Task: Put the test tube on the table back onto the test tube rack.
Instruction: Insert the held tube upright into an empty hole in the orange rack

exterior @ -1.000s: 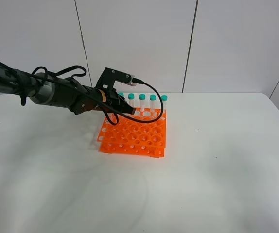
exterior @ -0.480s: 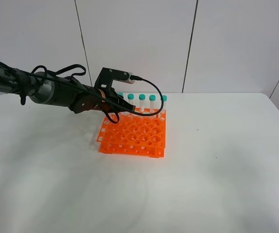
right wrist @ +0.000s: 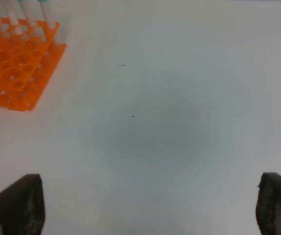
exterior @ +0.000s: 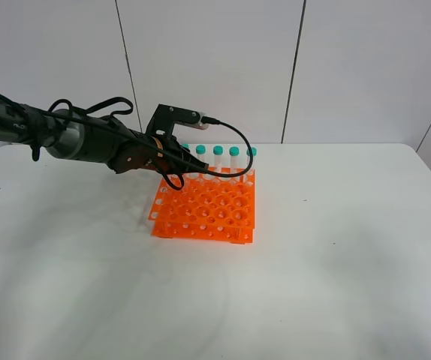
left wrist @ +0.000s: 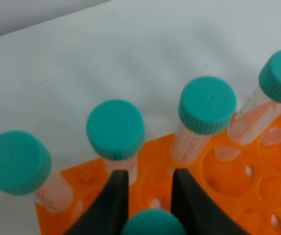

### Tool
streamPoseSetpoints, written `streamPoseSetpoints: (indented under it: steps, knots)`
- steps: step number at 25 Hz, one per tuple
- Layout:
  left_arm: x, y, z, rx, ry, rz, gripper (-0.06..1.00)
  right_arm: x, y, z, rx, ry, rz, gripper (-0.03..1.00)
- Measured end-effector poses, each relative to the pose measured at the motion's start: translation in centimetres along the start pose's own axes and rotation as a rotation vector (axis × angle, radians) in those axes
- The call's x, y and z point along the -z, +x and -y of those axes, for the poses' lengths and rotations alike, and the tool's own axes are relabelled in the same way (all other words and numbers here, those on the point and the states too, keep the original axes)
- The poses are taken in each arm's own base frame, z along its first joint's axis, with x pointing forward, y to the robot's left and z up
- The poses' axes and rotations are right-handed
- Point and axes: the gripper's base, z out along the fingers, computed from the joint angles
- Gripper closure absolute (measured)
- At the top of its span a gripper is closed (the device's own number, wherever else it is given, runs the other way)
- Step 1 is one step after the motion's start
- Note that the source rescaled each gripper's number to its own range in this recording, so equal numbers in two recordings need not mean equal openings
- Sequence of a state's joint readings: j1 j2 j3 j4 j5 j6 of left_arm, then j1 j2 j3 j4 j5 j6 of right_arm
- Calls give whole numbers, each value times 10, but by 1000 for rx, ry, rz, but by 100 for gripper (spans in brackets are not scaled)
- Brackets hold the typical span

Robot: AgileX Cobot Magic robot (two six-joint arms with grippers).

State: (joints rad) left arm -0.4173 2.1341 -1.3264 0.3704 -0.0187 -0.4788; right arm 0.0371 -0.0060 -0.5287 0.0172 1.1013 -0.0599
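Note:
My left gripper hangs over the back left part of the orange test tube rack. In the left wrist view its two dark fingers are shut on a teal-capped test tube; only the cap shows, just above the rack. The tube's body is hidden. Several other teal-capped tubes stand in the rack's back row, also shown in the left wrist view. My right gripper is open and empty over bare table, right of the rack.
The white table carries only the rack. A black cable loops from the left wrist over the rack's back row. White wall panels stand behind the table.
My left gripper has barely moved, still holding the tube. The right gripper has not moved.

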Motion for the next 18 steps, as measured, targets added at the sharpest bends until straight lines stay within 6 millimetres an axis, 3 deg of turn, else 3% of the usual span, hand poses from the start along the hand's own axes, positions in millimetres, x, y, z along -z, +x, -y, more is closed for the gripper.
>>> streamPoseSetpoints:
  steps: [15,18]
  knots:
    - [0,4,-2,-14,-25,-47,93,0,0,0,0,0,0,-3]
    - [-1,9,-4,-33,-36,-75,80,0,0,0,0,0,0,-3]
